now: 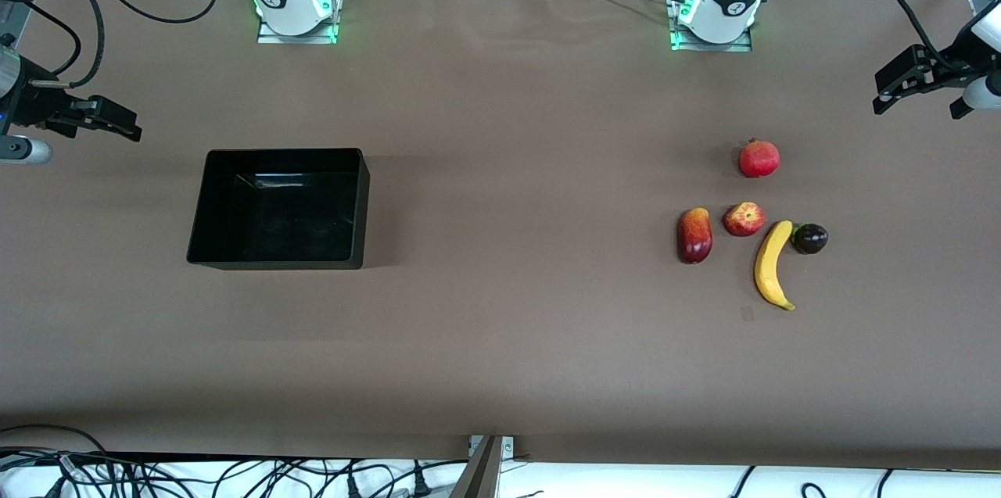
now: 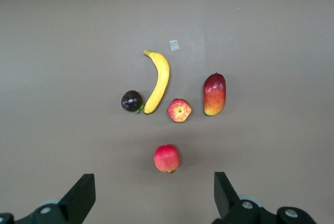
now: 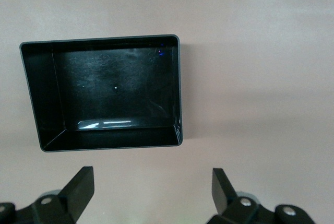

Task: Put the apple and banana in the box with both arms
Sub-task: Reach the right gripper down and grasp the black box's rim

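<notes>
Left wrist view shows apple [image 2: 179,110] and banana [image 2: 158,81]; right wrist view only the empty box [image 3: 177,88]. Both grippers' fingers [image 2: 78,198] [image 3: 78,190] spread.

Glossy black box [image 3: 177,93] with nothing in it on the brown table [image 3: 261,51], right gripper [image 3: 151,190] spread wide above

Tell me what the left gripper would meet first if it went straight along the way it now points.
Probably the pomegranate: in the left wrist view it lies nearest ahead of the open left gripper, with the apple after it. Depth is unclear.
</notes>
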Available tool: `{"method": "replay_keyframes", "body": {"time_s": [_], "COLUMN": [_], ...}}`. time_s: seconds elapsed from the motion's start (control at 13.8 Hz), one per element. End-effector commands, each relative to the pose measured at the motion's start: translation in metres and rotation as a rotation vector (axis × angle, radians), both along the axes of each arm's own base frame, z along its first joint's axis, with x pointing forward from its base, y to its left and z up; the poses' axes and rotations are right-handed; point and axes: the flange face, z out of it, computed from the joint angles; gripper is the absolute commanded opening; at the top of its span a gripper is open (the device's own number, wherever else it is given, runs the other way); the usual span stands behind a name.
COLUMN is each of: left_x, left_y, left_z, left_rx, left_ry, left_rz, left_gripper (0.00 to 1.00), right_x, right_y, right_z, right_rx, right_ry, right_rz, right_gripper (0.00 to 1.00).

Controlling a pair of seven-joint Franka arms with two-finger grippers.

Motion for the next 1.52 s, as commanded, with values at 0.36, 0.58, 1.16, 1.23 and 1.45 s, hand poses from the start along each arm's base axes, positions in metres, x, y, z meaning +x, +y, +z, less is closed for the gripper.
{"method": "replay_keyframes", "body": {"time_s": [0.36, 0.58, 1.16, 1.23, 1.45], "left_x": [0.001, 0.001, 0.001, 0.001, 0.001], "left_y": [0.0, 0.0, 0.0, 0.0, 0.0], "left_z": [0.005, 0.005, 0.005, 0.005, 0.005], "left_rx": [0.012, 0.012, 0.012, 0.012, 0.012], "left_ry": [0.002, 0.002, 0.002, 0.002, 0.002], "left_rz": [0.003, 0.003, 0.003, 0.003, 0.003], "left_gripper": [1.0, 1.0, 1.0, 1.0, 1.0], "right_x": [0.024, 0.033, -0.004, -0.014, -0.021], "right_y": [-0.02, -0.03, -0.045, -0.045, -0.047], "right_z": [-0.072, -0.129, -0.312, -0.326, -0.345], "right_rx": [-0.001, -0.007, -0.013, -0.014, -0.015], "right_ry": [0.128, 0.12, 0.035, 0.004, 0.012], "right_rz": [-0.027, -0.039, -0.037, -0.021, -0.025], "right_gripper": [1.0, 1.0, 0.99, 0.92, 0.0]}}
